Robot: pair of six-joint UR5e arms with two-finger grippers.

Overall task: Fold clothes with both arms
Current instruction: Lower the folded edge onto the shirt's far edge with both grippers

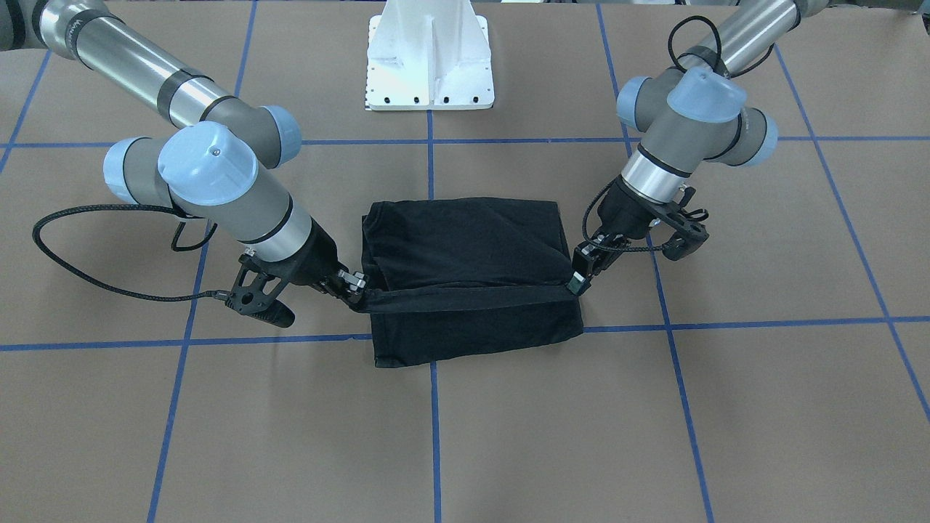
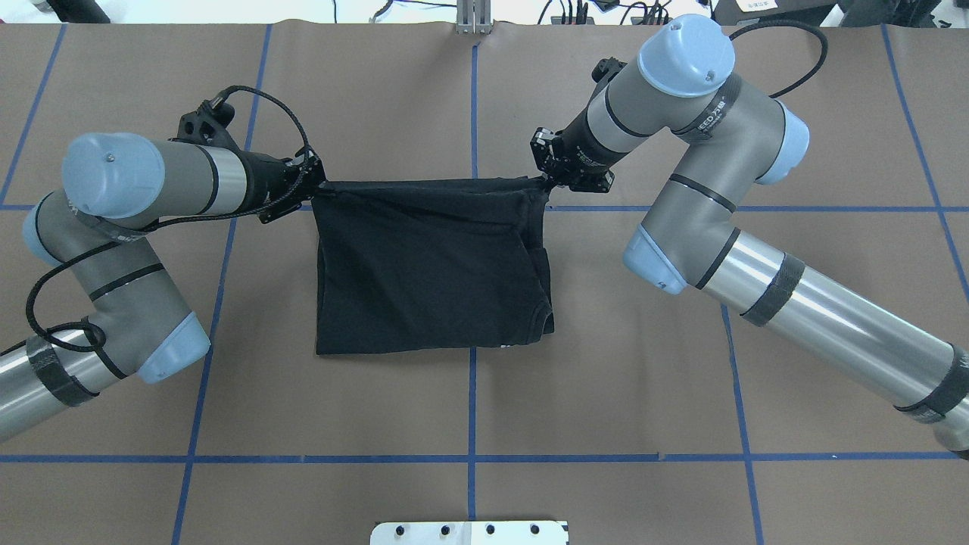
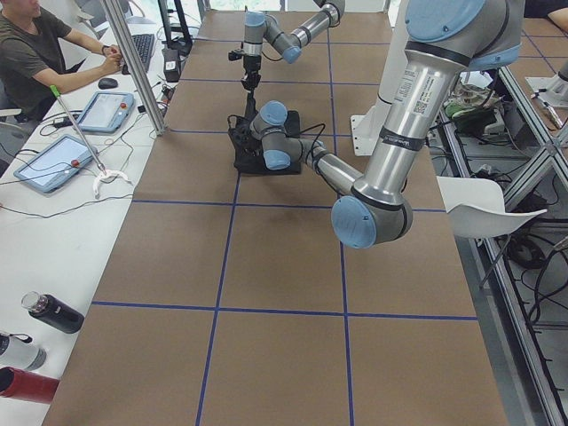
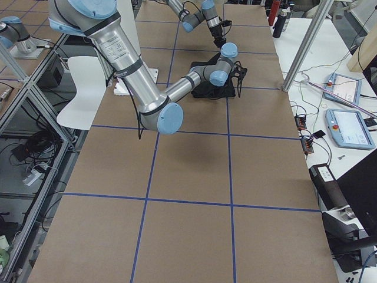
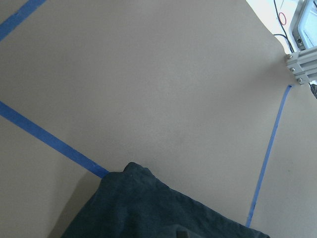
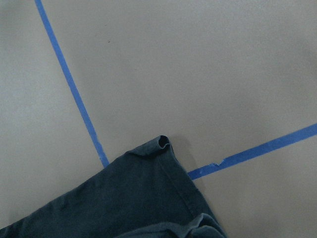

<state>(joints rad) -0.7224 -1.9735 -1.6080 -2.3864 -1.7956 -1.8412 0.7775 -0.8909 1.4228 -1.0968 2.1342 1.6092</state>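
Over the table [image 2: 606, 378], jaws of the left arm [image 2: 189, 178] and right arm [image 2: 666, 98] clench the T-shirt [image 2: 431, 265] hem taut; best released level, together, so edges land square.

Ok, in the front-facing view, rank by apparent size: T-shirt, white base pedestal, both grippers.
1. T-shirt
2. White base pedestal, cropped at the top edge
3. Left gripper and right gripper: they look about alike, so unranked

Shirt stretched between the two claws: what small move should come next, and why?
Probably open both grippers and let the held edge drop, both sides together. The left gripper and right gripper each pinch a far corner of the shirt, its edge taut and lifted between them, while the rest lies flat.
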